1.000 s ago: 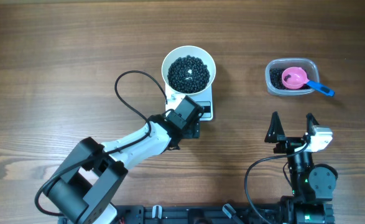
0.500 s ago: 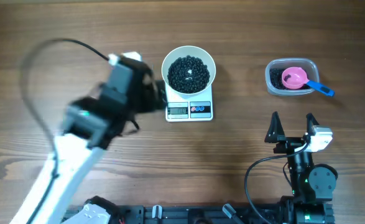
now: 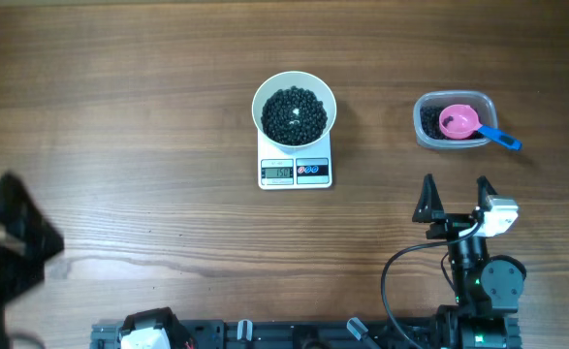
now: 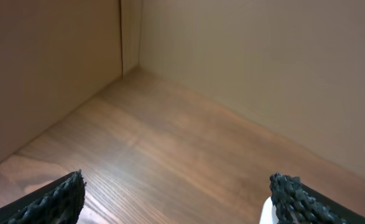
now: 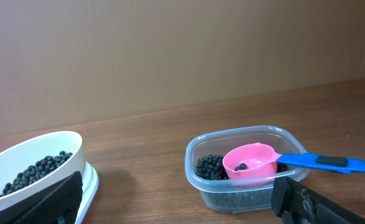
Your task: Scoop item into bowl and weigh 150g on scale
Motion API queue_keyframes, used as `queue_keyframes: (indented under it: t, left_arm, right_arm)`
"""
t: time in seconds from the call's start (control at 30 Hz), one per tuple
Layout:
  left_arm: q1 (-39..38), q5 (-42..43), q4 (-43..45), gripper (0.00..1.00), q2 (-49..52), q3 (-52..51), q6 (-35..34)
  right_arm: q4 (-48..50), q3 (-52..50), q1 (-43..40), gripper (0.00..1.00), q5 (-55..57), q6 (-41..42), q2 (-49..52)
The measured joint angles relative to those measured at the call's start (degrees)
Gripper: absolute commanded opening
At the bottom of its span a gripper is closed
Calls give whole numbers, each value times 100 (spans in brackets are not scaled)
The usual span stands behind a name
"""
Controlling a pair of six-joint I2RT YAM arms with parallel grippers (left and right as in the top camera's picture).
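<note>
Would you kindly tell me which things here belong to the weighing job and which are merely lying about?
Belong to the job: black beans, white bowl, scale, pink scoop, clear tub holding more beans.
Merely lying about: only the right arm's black cable.

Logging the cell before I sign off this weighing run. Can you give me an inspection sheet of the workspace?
Surface: wooden table, no spills seen.
Job's things: white bowl sits on the scale and holds black beans; display digits too small to read.
Supply: clear tub right of the scale, holding more beans and a pink scoop, its blue handle over the rim.
Grippers: left pincer open, empty, at the table's near left; right pincer open, empty, short of the tub.
Cables: black cable loops beside the right arm.
Surroundings: plain brown panels behind the table.
</note>
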Motion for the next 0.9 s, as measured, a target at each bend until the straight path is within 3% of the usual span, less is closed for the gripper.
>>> queue_keyframes:
  t: [0.1, 0.33, 0.43, 0.9]
  left_arm:
    - [-28, 103, -50, 100, -837, 39, -155]
    - [-728, 649, -826, 100, -3174, 70, -1467]
    - [-682, 841, -826, 100, -3998, 101, -1591]
    - [-597, 1292, -826, 100, -5200, 98, -1480]
  right_arm:
    - [0, 0, 0, 100, 0, 0, 0]
    - [0, 0, 0, 100, 0, 0, 0]
    - [0, 0, 0, 100, 0, 0, 0]
    - [0, 0, 0, 100, 0, 0, 0]
